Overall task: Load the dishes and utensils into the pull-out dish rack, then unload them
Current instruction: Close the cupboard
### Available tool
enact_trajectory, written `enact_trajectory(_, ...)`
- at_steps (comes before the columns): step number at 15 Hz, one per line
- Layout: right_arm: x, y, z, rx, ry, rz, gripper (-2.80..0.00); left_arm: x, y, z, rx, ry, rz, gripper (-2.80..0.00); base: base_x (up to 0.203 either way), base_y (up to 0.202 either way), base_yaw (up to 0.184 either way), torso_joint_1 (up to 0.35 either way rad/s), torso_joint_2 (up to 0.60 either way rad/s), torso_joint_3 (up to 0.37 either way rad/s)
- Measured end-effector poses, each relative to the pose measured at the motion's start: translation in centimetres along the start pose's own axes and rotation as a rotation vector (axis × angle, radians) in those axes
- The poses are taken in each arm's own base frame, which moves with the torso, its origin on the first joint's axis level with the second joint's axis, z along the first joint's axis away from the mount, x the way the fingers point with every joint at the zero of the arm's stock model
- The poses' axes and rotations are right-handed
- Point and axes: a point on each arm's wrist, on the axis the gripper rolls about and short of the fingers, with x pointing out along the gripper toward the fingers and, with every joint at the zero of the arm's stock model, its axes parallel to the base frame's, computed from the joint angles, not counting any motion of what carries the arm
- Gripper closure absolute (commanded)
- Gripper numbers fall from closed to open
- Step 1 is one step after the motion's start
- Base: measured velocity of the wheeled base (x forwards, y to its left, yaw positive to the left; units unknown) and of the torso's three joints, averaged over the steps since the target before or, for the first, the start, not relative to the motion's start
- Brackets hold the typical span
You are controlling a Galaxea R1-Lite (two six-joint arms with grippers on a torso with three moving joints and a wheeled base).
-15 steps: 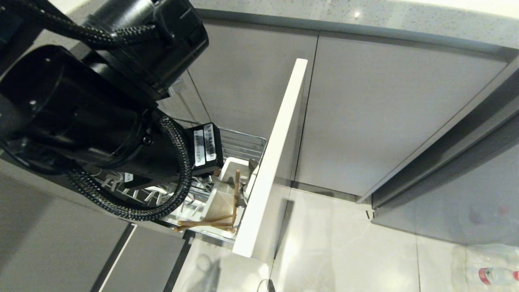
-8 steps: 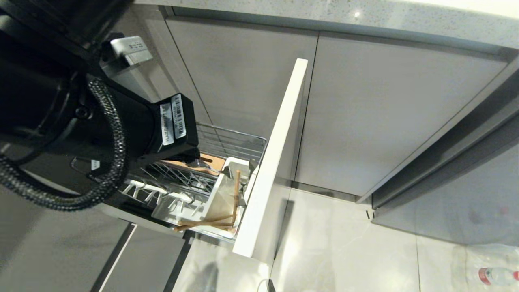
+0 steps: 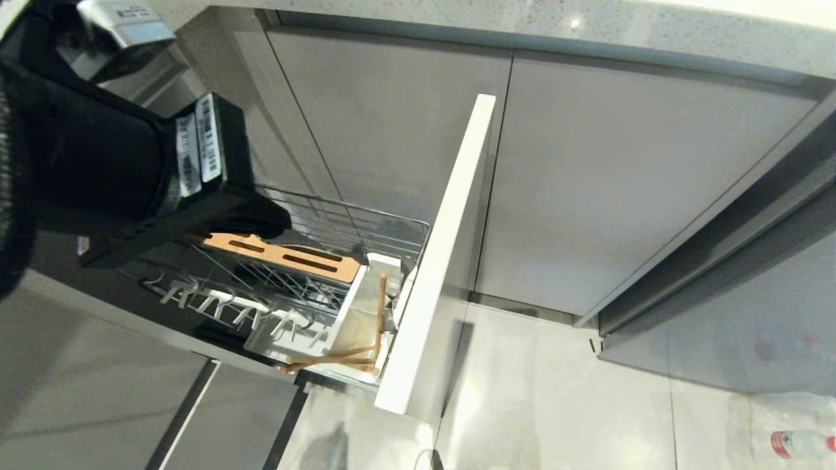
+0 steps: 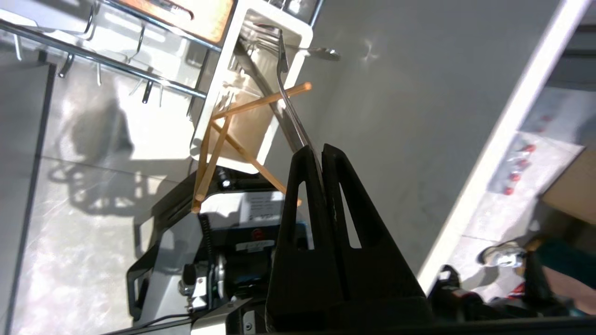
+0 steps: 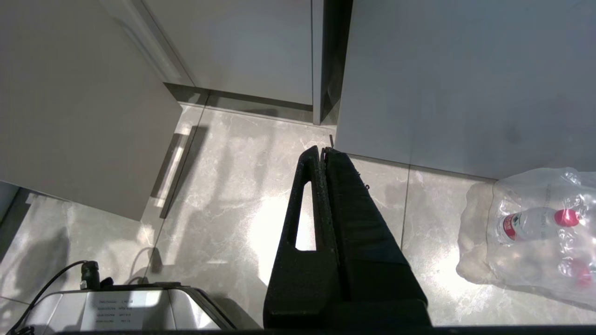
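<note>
The pull-out dish rack (image 3: pixel 366 225) stands drawn out, with its brown slotted strip (image 3: pixel 281 254), white caddy (image 3: pixel 356 313) and narrow white front (image 3: pixel 444 248). Wooden chopsticks (image 3: pixel 333 358) lean crossed out of the caddy (image 4: pixel 242 135); they also show in the left wrist view (image 4: pixel 260 102). My left gripper (image 4: pixel 316 149) is shut on the handle of the silver fork (image 4: pixel 289 109), whose far end is at the caddy's top rim. In the head view the left gripper (image 3: pixel 271 222) hangs above the strip. My right gripper (image 5: pixel 322 149) is shut and empty, parked over the floor. The dishes are out of view.
Grey cabinet doors (image 3: pixel 620 183) run under a speckled countertop (image 3: pixel 588 26). A plastic pack of water bottles (image 5: pixel 535 228) lies on the tiled floor at the right (image 3: pixel 790 437). My own base (image 5: pixel 125 307) is below the right arm.
My left arm has risen and drawn back to the upper left of the head view, uncovering the wooden strip and wire basket. The rack and chopsticks have stayed put.
</note>
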Motion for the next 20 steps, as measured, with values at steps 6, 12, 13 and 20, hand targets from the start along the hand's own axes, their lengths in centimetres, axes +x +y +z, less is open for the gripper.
enact_trajectory(6, 0.0, 0.0, 0.0, 0.0, 0.0, 0.0, 0.0, -3.5, 1.2, 0.7, -0.031, -0.106, -0.048, 0.0, 0.0, 0.0, 0.0, 0.0, 0.0, 0.0)
enact_trajectory(12, 0.0, 0.0, 0.0, 0.0, 0.0, 0.0, 0.0, -7.4, 3.1, 1.7, -0.042, -0.249, -0.127, 0.0, 0.0, 0.0, 0.0, 0.0, 0.0, 0.0)
enact_trajectory(13, 0.0, 0.0, 0.0, 0.0, 0.0, 0.0, 0.0, -8.2, 3.5, 1.9, -0.047, -0.273, -0.149, 0.0, 0.0, 0.0, 0.0, 0.0, 0.0, 0.0)
enact_trajectory(20, 0.0, 0.0, 0.0, 0.0, 0.0, 0.0, 0.0, -13.2, 6.4, 3.0, -0.103, -0.45, -0.3, 0.0, 0.0, 0.0, 0.0, 0.0, 0.0, 0.0)
